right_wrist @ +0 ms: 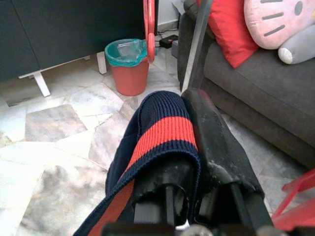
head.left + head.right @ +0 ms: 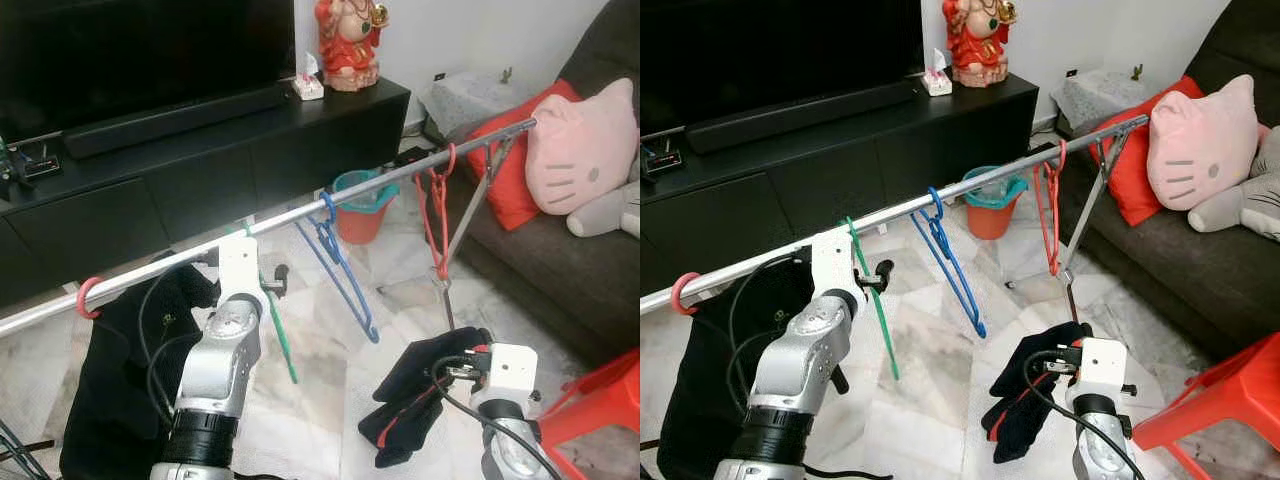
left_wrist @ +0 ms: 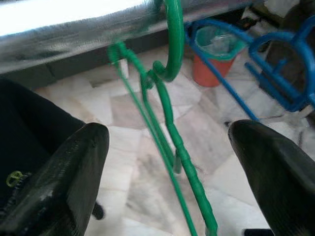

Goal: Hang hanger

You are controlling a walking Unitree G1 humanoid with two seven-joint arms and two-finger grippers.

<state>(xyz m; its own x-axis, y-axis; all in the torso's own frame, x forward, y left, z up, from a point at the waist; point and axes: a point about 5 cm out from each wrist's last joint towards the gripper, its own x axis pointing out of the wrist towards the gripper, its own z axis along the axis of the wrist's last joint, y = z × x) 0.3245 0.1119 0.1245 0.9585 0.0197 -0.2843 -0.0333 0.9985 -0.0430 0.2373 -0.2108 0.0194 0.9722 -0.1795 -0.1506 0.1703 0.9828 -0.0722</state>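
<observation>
Green hanger (image 3: 170, 123) hooked over rail (image 2: 300, 213), left gripper (image 3: 167, 172) spread wide to let go; right gripper (image 1: 189, 147) clamping striped garment (image 1: 165, 132).

- A home living room — a long black TV console (image 2: 200, 160) runs along the wall, carrying a dark screen (image 2: 140, 45) and a red figurine (image 2: 350, 40).
- A dark grey sofa (image 2: 560, 260) holds a pink cat-face cushion (image 2: 580, 145) and a red pillow (image 2: 515, 170).
- Marble-look floor tiles (image 1: 54, 123) — an orange waste bin (image 1: 129, 66) stands beyond the right gripper's fingertips.
</observation>
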